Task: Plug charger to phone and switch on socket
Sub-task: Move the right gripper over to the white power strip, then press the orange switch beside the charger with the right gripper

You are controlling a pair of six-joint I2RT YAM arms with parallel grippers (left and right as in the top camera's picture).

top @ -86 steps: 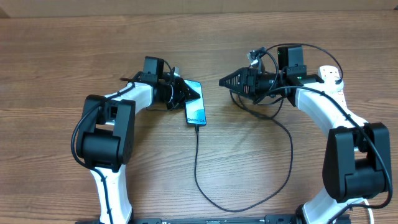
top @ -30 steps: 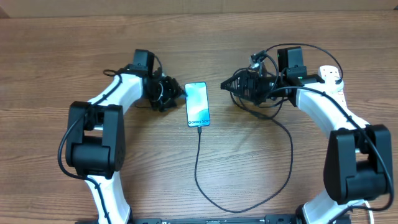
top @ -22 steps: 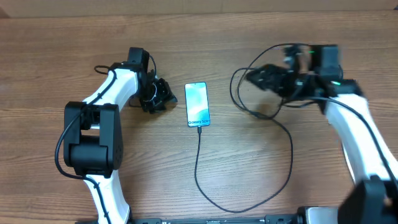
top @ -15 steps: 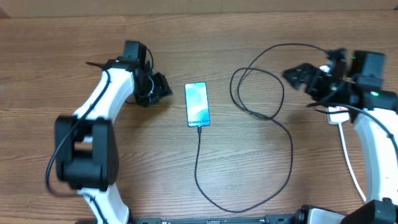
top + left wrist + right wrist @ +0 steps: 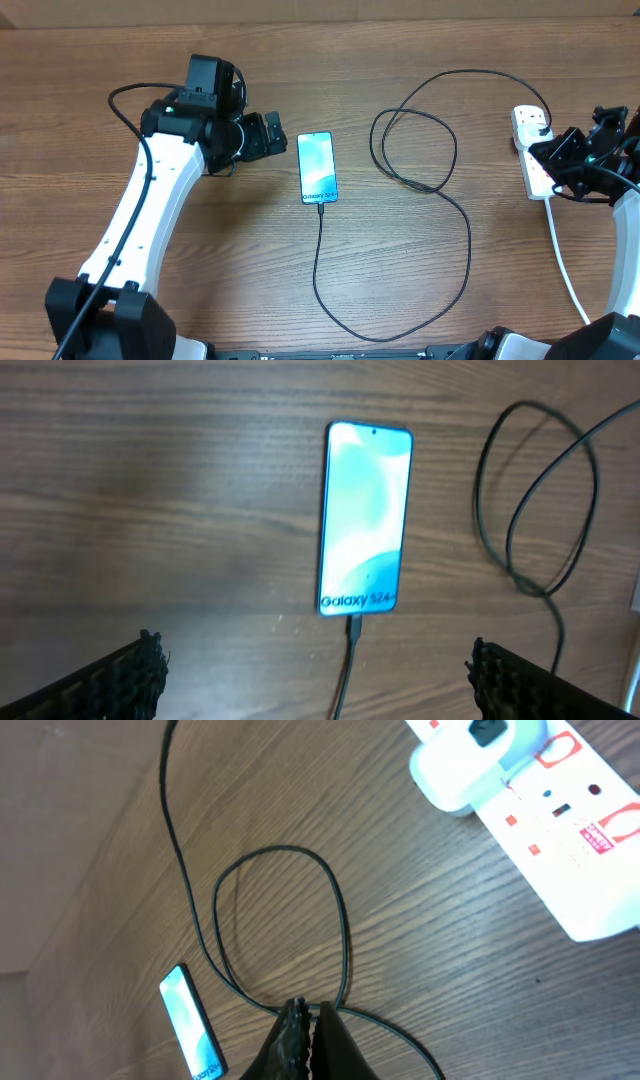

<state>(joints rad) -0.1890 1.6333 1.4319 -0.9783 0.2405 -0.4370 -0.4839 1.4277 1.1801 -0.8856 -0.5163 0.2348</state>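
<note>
The phone (image 5: 317, 168) lies flat with its screen lit, also seen in the left wrist view (image 5: 365, 520) and small in the right wrist view (image 5: 190, 1020). The charger (image 5: 468, 232) is a thin black cable whose tip (image 5: 352, 628) sits in the phone's lower end; it loops across the table to the socket (image 5: 527, 122). My left gripper (image 5: 272, 138) is open just left of the phone, with nothing between its fingers (image 5: 130, 675). My right gripper (image 5: 540, 152) is shut and empty over the socket's middle. In the right wrist view (image 5: 305, 1015) the socket (image 5: 560, 810) shows red-marked switches.
A thick white cord (image 5: 562, 255) runs from the socket's near end toward the front edge of the wooden table (image 5: 100, 60). The cable makes a wide loop (image 5: 415, 140) between phone and socket and a long bend (image 5: 380, 338) near the front.
My left gripper has drawn back left from the phone and opened wide. My right arm has swung right, from the cable loop to over the socket, and its jaws have shut.
</note>
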